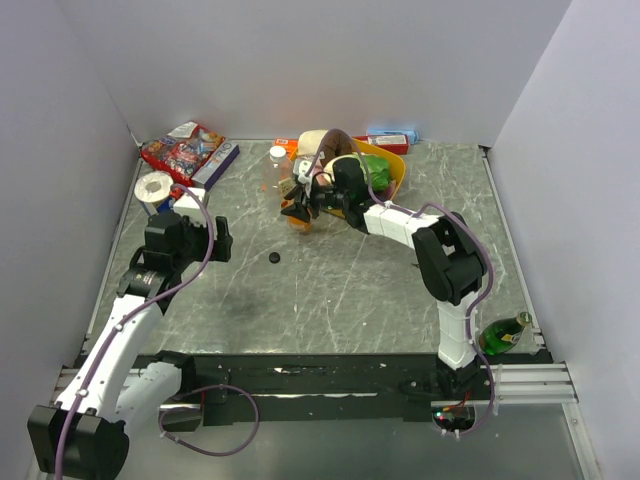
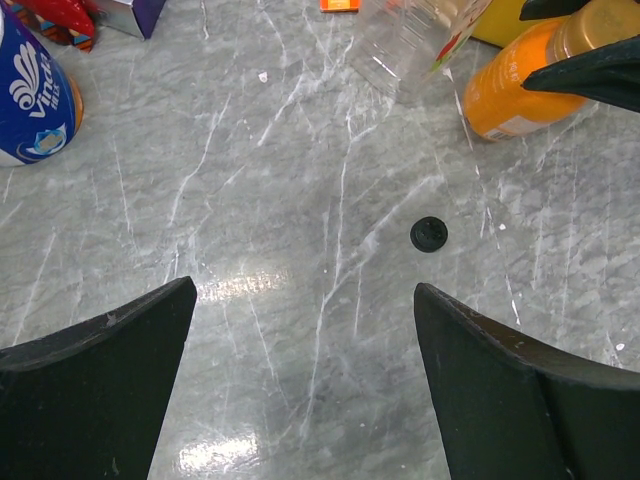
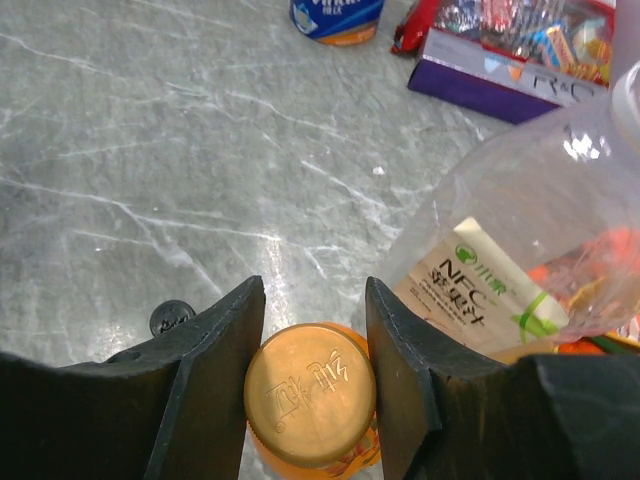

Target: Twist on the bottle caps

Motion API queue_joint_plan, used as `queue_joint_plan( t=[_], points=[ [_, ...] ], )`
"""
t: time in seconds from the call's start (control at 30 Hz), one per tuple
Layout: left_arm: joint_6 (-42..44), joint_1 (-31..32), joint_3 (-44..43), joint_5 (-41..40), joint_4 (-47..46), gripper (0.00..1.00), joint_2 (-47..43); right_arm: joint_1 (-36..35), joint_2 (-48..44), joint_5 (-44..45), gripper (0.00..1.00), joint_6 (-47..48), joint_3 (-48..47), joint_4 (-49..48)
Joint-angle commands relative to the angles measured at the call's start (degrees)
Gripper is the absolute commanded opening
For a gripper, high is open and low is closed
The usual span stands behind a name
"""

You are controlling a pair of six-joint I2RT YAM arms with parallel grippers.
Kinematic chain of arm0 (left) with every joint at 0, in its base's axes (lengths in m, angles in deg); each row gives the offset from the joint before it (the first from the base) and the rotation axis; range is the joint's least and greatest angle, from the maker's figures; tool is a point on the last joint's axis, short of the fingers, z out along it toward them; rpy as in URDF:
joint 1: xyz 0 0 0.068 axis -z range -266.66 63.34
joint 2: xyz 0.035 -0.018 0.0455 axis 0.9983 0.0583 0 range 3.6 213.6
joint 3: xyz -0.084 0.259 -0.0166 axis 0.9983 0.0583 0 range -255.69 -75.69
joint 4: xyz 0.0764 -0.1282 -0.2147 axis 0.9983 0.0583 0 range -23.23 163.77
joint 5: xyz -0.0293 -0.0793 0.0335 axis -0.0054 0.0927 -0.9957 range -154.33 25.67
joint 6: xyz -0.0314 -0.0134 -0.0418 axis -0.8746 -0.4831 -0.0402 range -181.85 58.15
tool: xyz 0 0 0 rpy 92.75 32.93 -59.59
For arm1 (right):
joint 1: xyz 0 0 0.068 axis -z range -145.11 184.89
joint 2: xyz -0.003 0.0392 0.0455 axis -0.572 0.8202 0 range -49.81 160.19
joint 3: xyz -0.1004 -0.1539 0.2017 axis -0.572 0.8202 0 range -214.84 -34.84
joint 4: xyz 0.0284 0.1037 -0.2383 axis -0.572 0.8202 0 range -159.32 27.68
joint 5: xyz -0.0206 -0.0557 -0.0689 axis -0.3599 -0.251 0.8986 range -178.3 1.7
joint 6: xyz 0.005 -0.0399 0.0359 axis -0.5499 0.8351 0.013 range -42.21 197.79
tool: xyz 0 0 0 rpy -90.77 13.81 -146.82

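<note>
The right gripper clamps the orange-gold cap from both sides atop the orange drink bottle, a hold suited to twisting it on. The left gripper hangs wide open and empty, with the black cap loose at its one o'clock

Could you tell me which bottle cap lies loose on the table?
The black cap, alone on the tabletop; the gold cap tops the orange bottle, the white cap the clear bottle.
</note>
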Motion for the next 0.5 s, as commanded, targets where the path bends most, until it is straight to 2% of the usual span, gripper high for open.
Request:
queue_joint_plan(
  t=[0.0,0.23,0.33,0.43,0.47],
  points=[
    [0.0,-0.5,-0.6,0.9,-2.8,0.96,0.7,0.5,0.6,1.8,0.0,0.9,-0.7,0.7],
    [0.5,-0.9,-0.6,1.5,-3.4,0.96,0.8,0.6,-1.0,2.4,0.02,2.0,0.8,3.5],
    [0.7,-1.1,-0.6,1.1,-3.5,0.96,0.7,0.5,-1.0,2.3,0.05,2.8,0.3,5.8],
    [0.8,-1.3,-0.2,1.2,-3.9,0.96,0.3,0.5,-0.6,2.0,0.12,3.9,-1.0,8.5],
    [0.8,-1.3,0.0,1.2,-4.0,0.96,0.2,0.6,-0.6,2.0,0.18,4.0,-1.1,8.6]
  ],
)
